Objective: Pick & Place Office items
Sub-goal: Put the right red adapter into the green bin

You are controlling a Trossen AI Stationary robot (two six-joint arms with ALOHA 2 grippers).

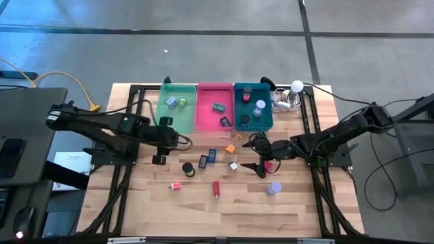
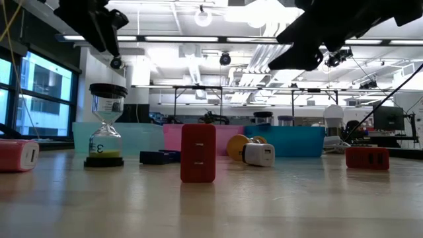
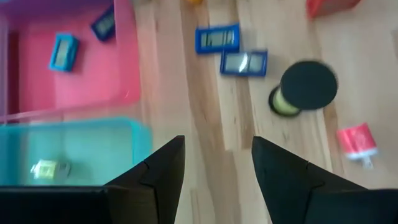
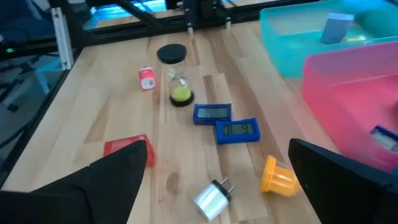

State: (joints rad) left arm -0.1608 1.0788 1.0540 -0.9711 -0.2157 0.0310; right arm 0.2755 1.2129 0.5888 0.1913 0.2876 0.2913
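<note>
From above, I see my left end effector hanging empty over the worktop, just past the corner of the green tray, with its fingers partly apart. My right end effector is spread wide and holds nothing; a white plug lies just off its tips, and a lavender cylinder sits near it. I think it is lined up this way to grab that plug or an orange piece. The other loose items lie between the two end effectors, and some already sit in the trays. The low view shows things the top view cannot: a little sand timer standing upright and a red charger block on its end, with both end effectors up high. The left wrist view shows two blue clocks and the timer's black cap ahead of the fingers. The right wrist view shows a white plug and an orange piece lying between its wide fingers, close up.
</note>
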